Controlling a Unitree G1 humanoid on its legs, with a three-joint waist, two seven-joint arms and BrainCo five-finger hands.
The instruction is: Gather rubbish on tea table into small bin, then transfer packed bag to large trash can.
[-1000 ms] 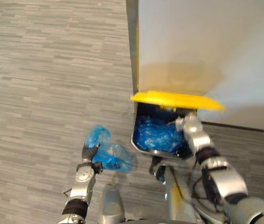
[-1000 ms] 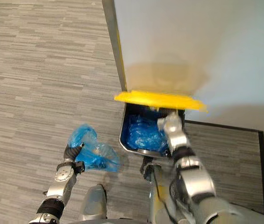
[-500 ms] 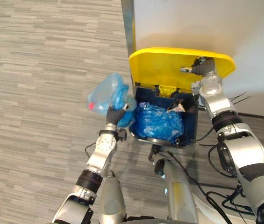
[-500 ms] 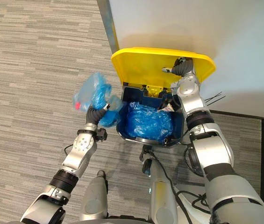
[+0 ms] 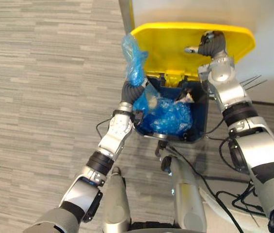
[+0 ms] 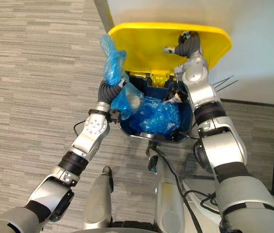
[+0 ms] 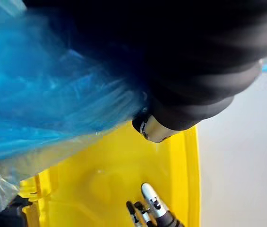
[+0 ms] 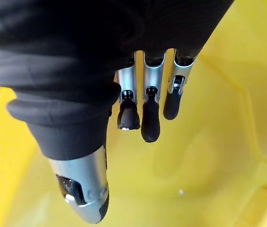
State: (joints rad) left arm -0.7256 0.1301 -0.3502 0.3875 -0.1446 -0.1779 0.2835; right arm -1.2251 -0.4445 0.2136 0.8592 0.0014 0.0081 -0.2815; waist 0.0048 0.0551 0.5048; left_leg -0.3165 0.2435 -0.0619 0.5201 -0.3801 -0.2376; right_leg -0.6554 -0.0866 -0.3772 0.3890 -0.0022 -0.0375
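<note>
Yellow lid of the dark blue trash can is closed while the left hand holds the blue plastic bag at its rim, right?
Not closed: the left eye view shows the yellow lid raised, the right hand against it. The left hand does hold the blue plastic bag at the dark blue trash can's rim.

- Your left hand (image 5: 129,91) is raised on an outstretched arm, fingers curled round the bag (image 5: 135,58).
- Your right hand (image 5: 210,44) reaches farther forward, fingers straight (thumb apart).
</note>
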